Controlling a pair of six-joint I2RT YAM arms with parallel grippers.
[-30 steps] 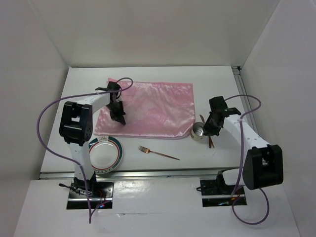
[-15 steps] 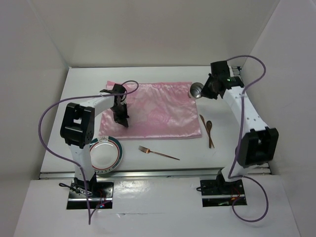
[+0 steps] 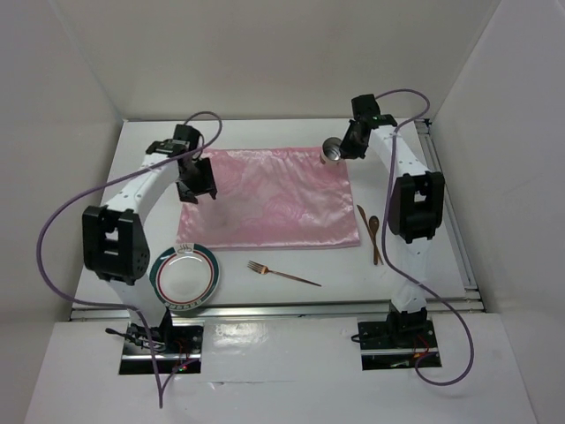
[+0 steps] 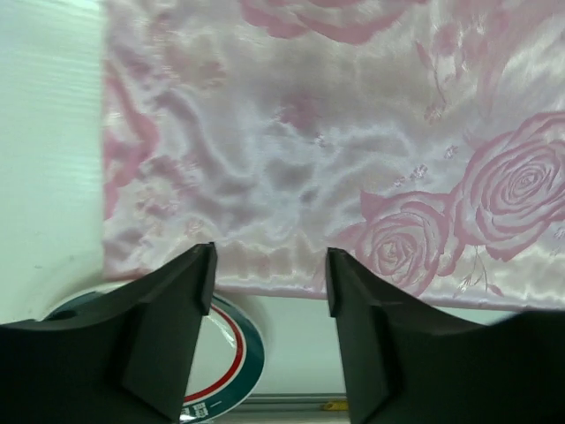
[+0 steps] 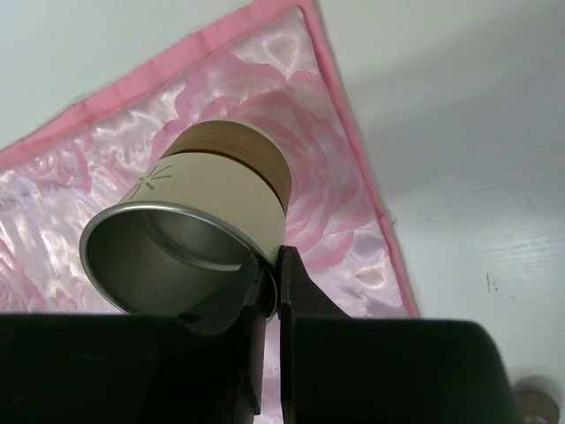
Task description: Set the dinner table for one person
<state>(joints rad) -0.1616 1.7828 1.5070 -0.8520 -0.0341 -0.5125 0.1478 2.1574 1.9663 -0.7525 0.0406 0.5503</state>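
Now: right pincer [image 5: 269,287] pinches the cup [image 5: 221,185] by its rim, tilted, near the table's [image 3: 424,256] far edge, over the cloth [image 3: 274,199] — level it upright before lowering; left pincer [image 4: 269,265] spread, empty.

Plain matte white panel walls [image 3: 265,62] box in the large flat white rectangular counter [image 3: 282,132] at 9, 12 and 3 o'clock. Slim aluminium rails [image 3: 265,309] edge it at 6 and 3 o'clock. A smooth white ledge [image 3: 282,371] adjoins it at 6 o'clock. The light is even, the shadows soft.
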